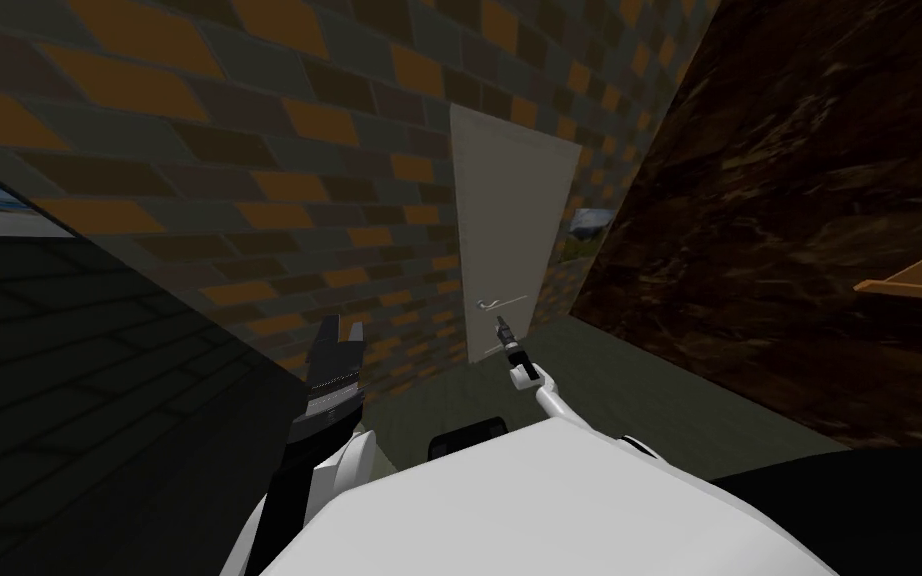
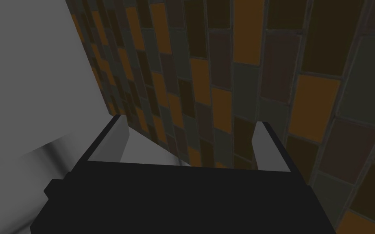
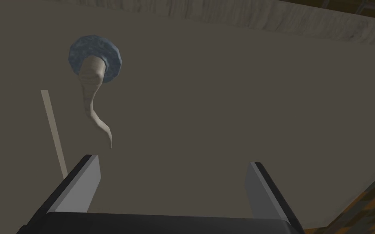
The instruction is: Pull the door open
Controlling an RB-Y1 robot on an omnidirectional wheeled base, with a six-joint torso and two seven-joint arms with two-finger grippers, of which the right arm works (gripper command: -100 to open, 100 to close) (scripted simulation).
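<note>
**Door.** Locate the door (image 1: 514, 240) in the patterned brick wall (image 1: 249, 150), ahead of the robot and slightly to its right. The door is a plain, pale grey-beige panel, and it sits shut in the wall. A dark brown wall (image 1: 799, 200) runs along the right side of the grey floor (image 1: 629, 380).

**Handle.** The handle (image 3: 95, 97) is a pale, slim lever with a curve that tapers to a point. It springs from a round blue-grey plate (image 3: 95, 59) mounted on the door face. In the head view it sits on the door's lower half, near the left edge.

**Right arm.** The right arm reaches forward from the chest toward the door. Its forearm is nearly straight, and the right gripper (image 1: 500, 322) is just below the handle. The gripper faces the door panel squarely.

**Right gripper.** The fingers stand wide apart. Between them you see nothing but the bare door face. The lever's tip ends near one finger (image 3: 86, 183), outside the gap, and is not gripped. You cannot tell whether the fingertips touch the panel.

**Left arm.** The left gripper (image 1: 338, 330) is held up at the left of the chest and points at the brick wall. Its fingers are spread and hold nothing.
</note>
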